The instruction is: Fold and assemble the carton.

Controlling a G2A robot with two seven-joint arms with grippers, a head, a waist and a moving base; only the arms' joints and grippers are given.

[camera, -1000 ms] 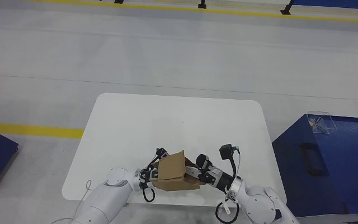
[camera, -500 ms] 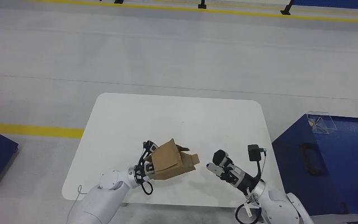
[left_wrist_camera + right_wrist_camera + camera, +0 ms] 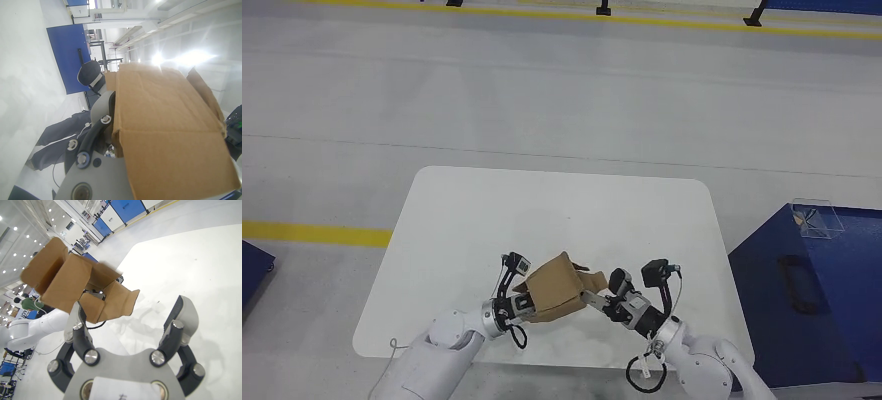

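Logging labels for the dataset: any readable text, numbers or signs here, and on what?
On the carton: no print shown.
On the blue panels: white print, too small to read.
On the sticker at the right gripper's base: cut off, unreadable.
On the white sign in the room behind: partly hidden, unreadable.

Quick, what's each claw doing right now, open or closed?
Left claw: closed on the carton.
Right claw: open, holding nothing.

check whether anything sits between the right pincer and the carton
Nothing visible does. The open right pincer is right at the loose lower flaps of the carton, which the left pincer holds up off the table. One of its fingers runs partly behind a flap.
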